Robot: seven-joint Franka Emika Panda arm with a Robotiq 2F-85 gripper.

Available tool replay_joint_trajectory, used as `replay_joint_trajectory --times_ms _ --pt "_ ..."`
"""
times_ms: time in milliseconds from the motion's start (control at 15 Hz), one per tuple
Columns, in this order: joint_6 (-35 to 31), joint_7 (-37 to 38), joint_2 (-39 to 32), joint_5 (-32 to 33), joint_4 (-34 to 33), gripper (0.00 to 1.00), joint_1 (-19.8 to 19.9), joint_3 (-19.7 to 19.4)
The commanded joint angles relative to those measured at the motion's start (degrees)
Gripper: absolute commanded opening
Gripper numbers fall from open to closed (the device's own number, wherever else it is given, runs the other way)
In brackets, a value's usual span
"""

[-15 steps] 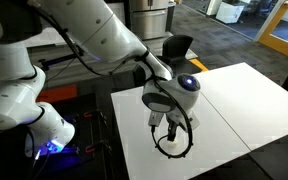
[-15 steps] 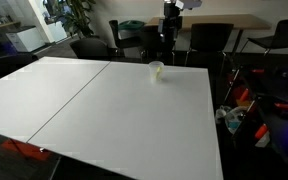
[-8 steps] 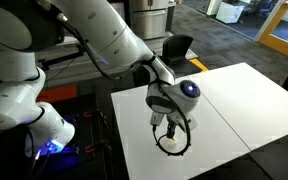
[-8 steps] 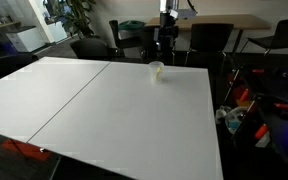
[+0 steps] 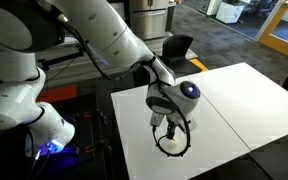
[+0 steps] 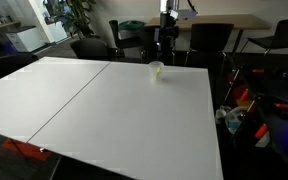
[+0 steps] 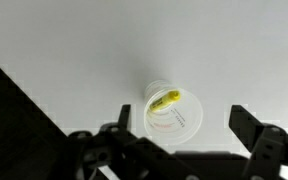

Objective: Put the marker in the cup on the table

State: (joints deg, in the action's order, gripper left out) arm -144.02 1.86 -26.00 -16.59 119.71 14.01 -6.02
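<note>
The short yellow marker (image 7: 165,101) lies slanted inside the cup (image 7: 174,120). The cup is small, round and translucent white, and stands upright on the white table (image 7: 74,40). In an exterior view the cup (image 6: 157,69) sits just beside the table's far edge, between the seam and a corner.

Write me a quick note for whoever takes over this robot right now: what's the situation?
Hand: open and empty, fingers spread, hovering above the cup.
Marker: yellow, lying inside the cup.
Cup: upright on the white table, near one edge.
Done: the marker is in the cup.
Left: probably lowering the open hand to the cup without knocking it.
</note>
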Motion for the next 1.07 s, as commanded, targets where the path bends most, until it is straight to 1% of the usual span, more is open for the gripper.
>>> replay_joint_trajectory --times_ms 0,200,333,733,800,933,1000 --pt "1.2 1.7 -1.9 0.8 -2.3 1.0 -0.2 -1.0" --pt "1.6 1.0 -4.0 -0.2 -4.5 1.0 0.8 -0.6" --pt "1.3 -0.6 -6.3 -1.4 -6.7 1.0 1.9 0.5" --pt "1.1 -1.0 -11.6 -1.4 -11.2 1.0 3.0 2.0" --pt "1.1 -1.2 -12.5 -1.3 -11.8 0.98 3.2 2.2" --pt "0.8 -1.1 -13.7 -1.2 -12.8 0.88 3.3 2.4" --pt "0.9 -1.0 -14.0 -1.2 -13.3 0.78 3.2 2.3"
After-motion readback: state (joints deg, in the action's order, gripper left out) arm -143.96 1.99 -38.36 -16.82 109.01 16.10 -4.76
